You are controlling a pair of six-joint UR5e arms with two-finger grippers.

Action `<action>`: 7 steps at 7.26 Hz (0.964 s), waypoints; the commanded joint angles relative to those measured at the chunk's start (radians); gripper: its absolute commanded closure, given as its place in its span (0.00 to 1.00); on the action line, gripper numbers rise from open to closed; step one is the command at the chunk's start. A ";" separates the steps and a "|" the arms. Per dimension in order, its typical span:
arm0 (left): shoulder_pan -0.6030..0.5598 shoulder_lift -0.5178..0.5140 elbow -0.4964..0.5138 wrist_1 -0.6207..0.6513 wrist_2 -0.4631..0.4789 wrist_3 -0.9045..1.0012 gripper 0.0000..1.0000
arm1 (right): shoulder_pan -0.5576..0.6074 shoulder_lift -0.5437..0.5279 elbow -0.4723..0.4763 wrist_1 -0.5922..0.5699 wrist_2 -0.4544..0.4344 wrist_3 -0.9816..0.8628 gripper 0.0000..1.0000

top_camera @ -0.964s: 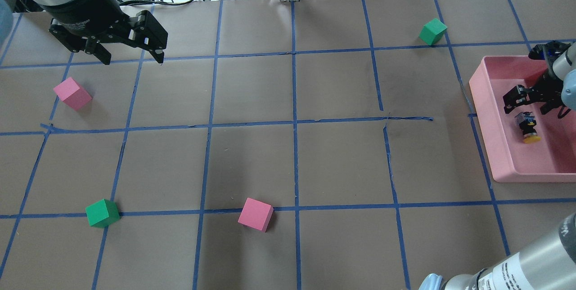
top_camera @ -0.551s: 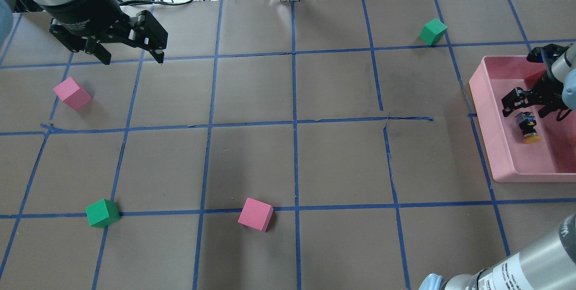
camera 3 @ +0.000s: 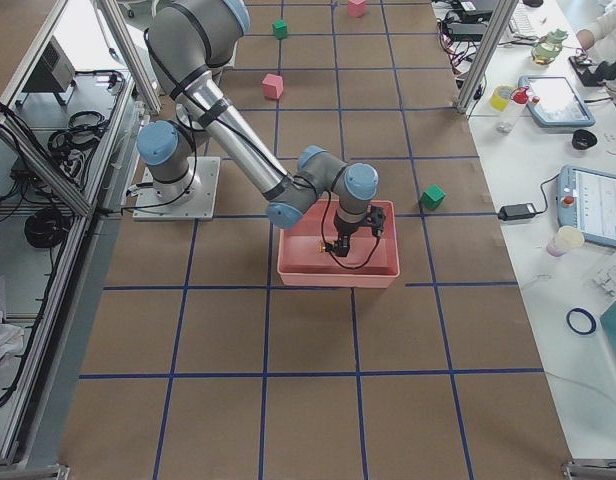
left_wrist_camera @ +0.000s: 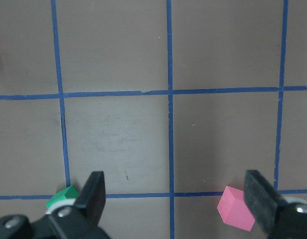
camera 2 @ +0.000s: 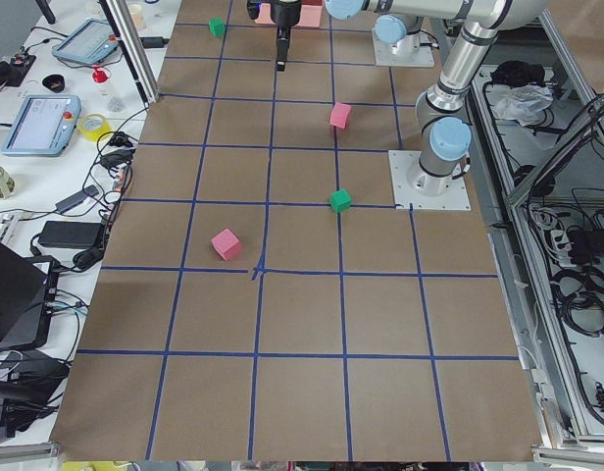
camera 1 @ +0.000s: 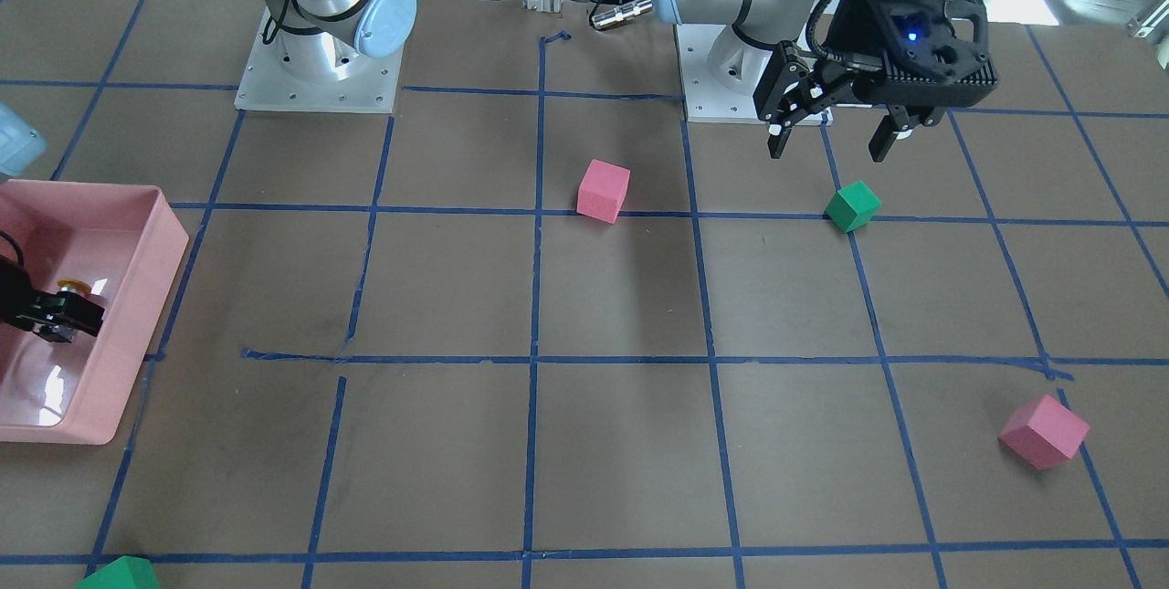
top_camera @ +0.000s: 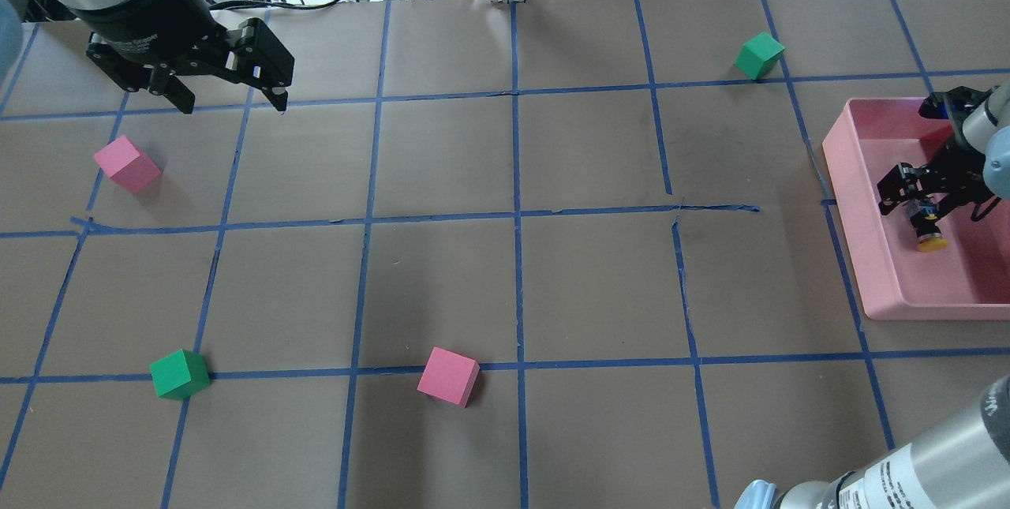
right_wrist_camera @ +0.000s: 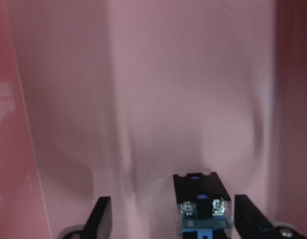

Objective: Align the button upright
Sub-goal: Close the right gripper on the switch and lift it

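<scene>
The button (top_camera: 928, 231) lies on its side in the pink tray (top_camera: 846, 205), yellow cap toward the robot. My right gripper (top_camera: 931, 195) is open and low in the tray, its fingers on either side of the button's rear end. The right wrist view shows the button's terminal end (right_wrist_camera: 202, 211) between the two spread fingers (right_wrist_camera: 99, 219), with no contact visible. In the front-facing view the yellow cap (camera 1: 71, 285) shows just behind the right gripper (camera 1: 50, 320). My left gripper (top_camera: 233, 105) is open and empty, high above the table's far left; it also shows in the front-facing view (camera 1: 828, 153).
Foam cubes lie on the brown, blue-taped table: pink (top_camera: 126, 164) at the left, green (top_camera: 180, 373) at the near left, pink (top_camera: 448, 376) at the near middle, green (top_camera: 759, 55) at the far right. Cables and tape rolls lie beyond the far edge.
My right gripper has moved a little further over the button's rear end, and now covers part of its body. The button and the left arm have not moved.
</scene>
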 commanded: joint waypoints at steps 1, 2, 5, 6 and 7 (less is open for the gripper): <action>0.000 0.000 0.000 0.000 0.000 0.000 0.00 | -0.001 -0.005 0.001 -0.001 -0.002 -0.001 0.61; 0.000 0.000 0.000 0.000 0.000 0.000 0.00 | -0.001 -0.005 0.001 0.002 -0.019 -0.015 0.80; 0.000 0.000 0.000 0.000 0.000 0.000 0.00 | -0.001 -0.019 -0.012 0.016 -0.035 -0.012 1.00; 0.000 0.000 0.000 0.000 0.000 0.000 0.00 | -0.001 -0.033 -0.025 0.017 -0.024 -0.008 1.00; 0.000 0.000 0.000 -0.001 0.000 0.000 0.00 | 0.000 -0.062 -0.054 0.024 -0.021 -0.006 1.00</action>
